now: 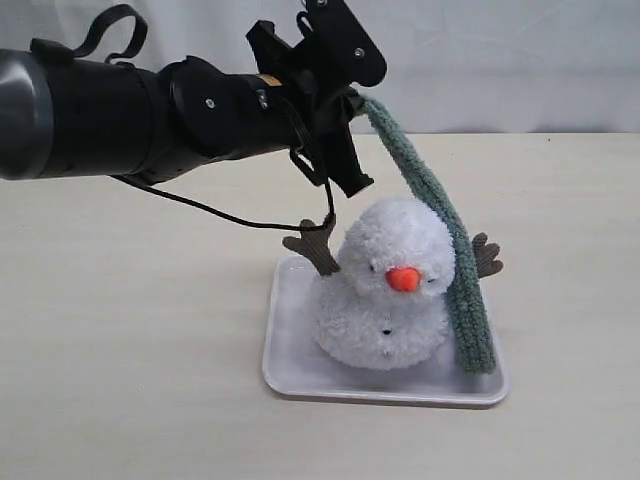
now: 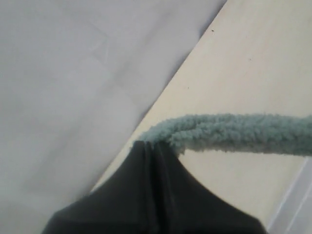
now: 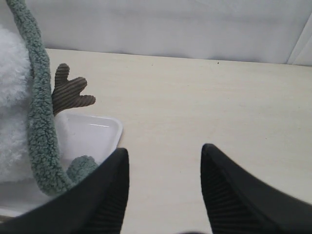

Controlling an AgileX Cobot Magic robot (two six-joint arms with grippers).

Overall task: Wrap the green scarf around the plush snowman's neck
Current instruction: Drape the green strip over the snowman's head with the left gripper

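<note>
A: Green scarf, how's it seen?
B: A fuzzy grey-green strip is seen stretched from the left gripper, laid over the view-right side of the plush snowman at head level, then hung down to the white tray. In the R wrist view its lower end is curled on the tray floor. The snowman's neck is seen bare at the front.

A: Claws?
B: The left gripper is clamped on the scarf's upper end, above the head. The right gripper is held w/ jaws apart, only tabletop btwn them.

A: Edges, room?
B: The scarf is hung just inside the tray's view-right rim, beside one brown arm. The other brown arm is found just under the left gripper; contact can't be told. Broad tabletop is shown either side & in front of the tray. Its back edge is met by a white backdrop.
</note>
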